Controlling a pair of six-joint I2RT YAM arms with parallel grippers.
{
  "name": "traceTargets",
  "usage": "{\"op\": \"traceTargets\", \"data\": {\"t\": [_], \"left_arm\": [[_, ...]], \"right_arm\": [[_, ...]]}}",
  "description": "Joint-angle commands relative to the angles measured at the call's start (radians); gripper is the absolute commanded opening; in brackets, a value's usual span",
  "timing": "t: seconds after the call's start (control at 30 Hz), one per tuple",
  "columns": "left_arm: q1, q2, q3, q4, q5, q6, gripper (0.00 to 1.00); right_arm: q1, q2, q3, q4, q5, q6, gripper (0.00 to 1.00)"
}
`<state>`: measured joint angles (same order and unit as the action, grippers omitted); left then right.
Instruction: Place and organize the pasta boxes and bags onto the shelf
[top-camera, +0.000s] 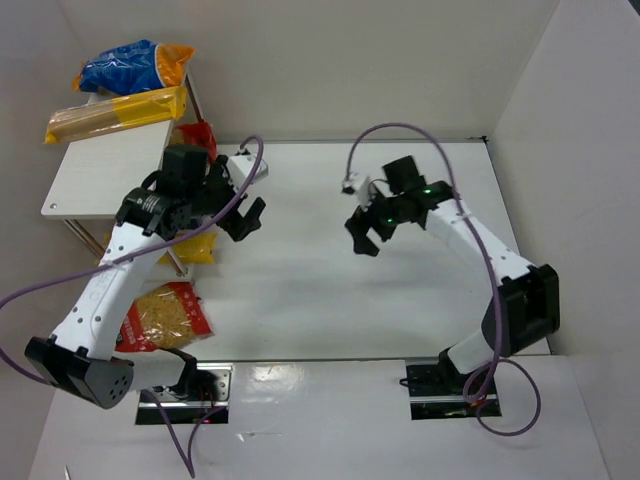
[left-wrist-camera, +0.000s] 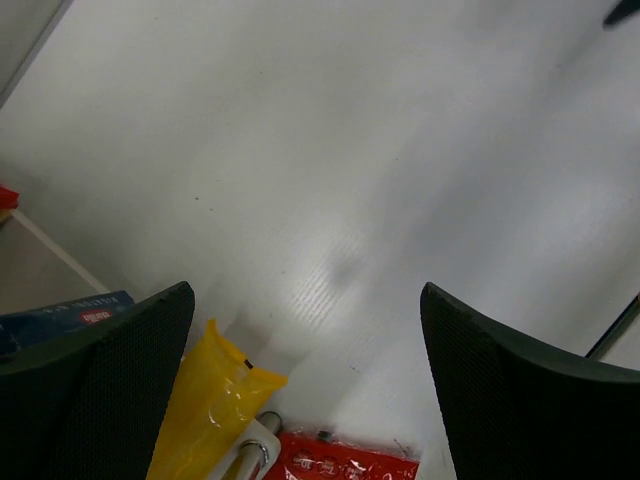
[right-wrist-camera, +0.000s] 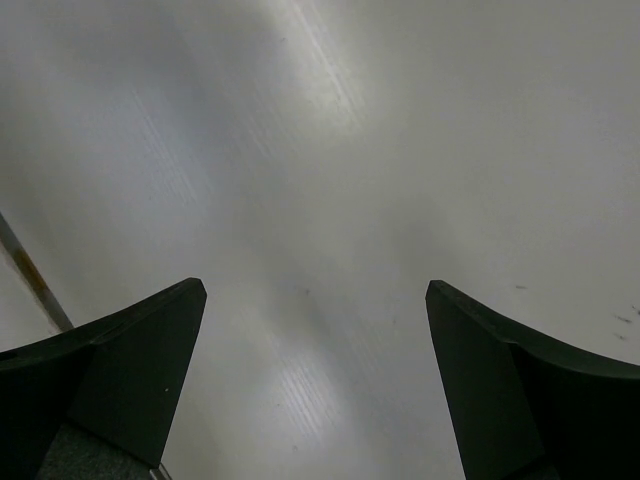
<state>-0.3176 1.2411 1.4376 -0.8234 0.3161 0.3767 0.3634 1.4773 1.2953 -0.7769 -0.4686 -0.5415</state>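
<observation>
Hovered mid-frame above the surface (top-camera: 300, 290) with left hand (top-camera: 245, 218) and right hand (top-camera: 362, 232) spread apart; bags (top-camera: 115, 112) on shelf (top-camera: 100, 175), upper left.

The shelf (top-camera: 100, 180) stands at the desk's far left corner. A blue-and-orange bag (top-camera: 135, 65) lies on the far end of its white top board, and a long yellow spaghetti bag (top-camera: 115, 112) lies crosswise beside it. A small red pack (top-camera: 197, 135) shows at the shelf's right edge (tier unclear). A yellow pack (top-camera: 197, 247) and a clear bag with red label (top-camera: 165, 315) lie near the desk's left edge.
</observation>
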Motion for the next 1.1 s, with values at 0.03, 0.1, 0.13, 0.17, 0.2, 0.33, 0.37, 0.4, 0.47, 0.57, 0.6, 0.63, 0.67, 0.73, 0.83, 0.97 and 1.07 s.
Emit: {"op": "traceTargets", "data": {"t": [0.03,0.1,0.13,0.17,0.2,0.33,0.37,0.4,0.47,0.57,0.6,0.63,0.67,0.73,0.83,0.97,1.07], "left_arm": [[-0.003,0.080,0.105,-0.019,-0.049,-0.036,0.99],[-0.003,0.095,0.139,-0.019,-0.060,-0.045,0.99],[-0.003,0.104,0.148,-0.019,-0.060,-0.045,0.99],[-0.003,0.104,0.158,-0.010,-0.060,-0.054,0.99],[-0.003,0.115,0.173,-0.010,-0.074,-0.068,0.99],[-0.003,0.136,0.173,0.044,-0.097,-0.100,0.99],[-0.003,0.145,0.173,0.055,-0.135,-0.111,0.99],[-0.003,0.146,0.184,0.069,-0.158,-0.120,0.99],[-0.003,0.168,0.231,0.082,-0.246,-0.151,0.99],[-0.003,0.190,0.283,0.102,-0.339,-0.180,0.99],[-0.003,0.190,0.284,0.102,-0.350,-0.196,1.00],[-0.003,0.190,0.299,0.102,-0.350,-0.196,1.00],[-0.003,0.190,0.299,0.102,-0.359,-0.196,1.00],[-0.003,0.190,0.332,0.112,-0.386,-0.209,1.00],[-0.003,0.199,0.360,0.121,-0.417,-0.219,1.00],[-0.003,0.210,0.417,0.109,-0.428,-0.229,1.00],[-0.003,0.221,0.449,0.109,-0.428,-0.240,1.00]], "right_arm": [[0.196,0.058,0.042,-0.001,0.182,-0.063,1.00],[0.219,0.104,0.042,0.045,0.168,-0.063,1.00],[0.220,0.122,0.042,0.054,0.157,-0.063,1.00],[0.229,0.139,0.042,0.073,0.145,-0.063,1.00],[0.245,0.167,0.042,0.083,0.125,-0.063,1.00],[0.360,0.231,0.067,0.108,0.125,-0.063,1.00],[0.386,0.244,0.078,0.108,0.151,-0.063,1.00],[0.411,0.254,0.087,0.108,0.168,-0.063,1.00],[0.479,0.273,0.087,0.108,0.235,-0.081,1.00],[0.542,0.299,0.075,0.132,0.292,-0.081,1.00],[0.551,0.311,0.091,0.133,0.292,-0.072,1.00],[0.571,0.325,0.114,0.133,0.303,-0.072,1.00],[0.583,0.325,0.125,0.133,0.312,-0.072,1.00],[0.609,0.339,0.145,0.133,0.324,-0.061,1.00],[0.681,0.385,0.188,0.142,0.324,-0.048,1.00],[0.764,0.440,0.291,0.163,0.346,-0.009,1.00],[0.805,0.489,0.378,0.172,0.334,0.003,1.00]]}}
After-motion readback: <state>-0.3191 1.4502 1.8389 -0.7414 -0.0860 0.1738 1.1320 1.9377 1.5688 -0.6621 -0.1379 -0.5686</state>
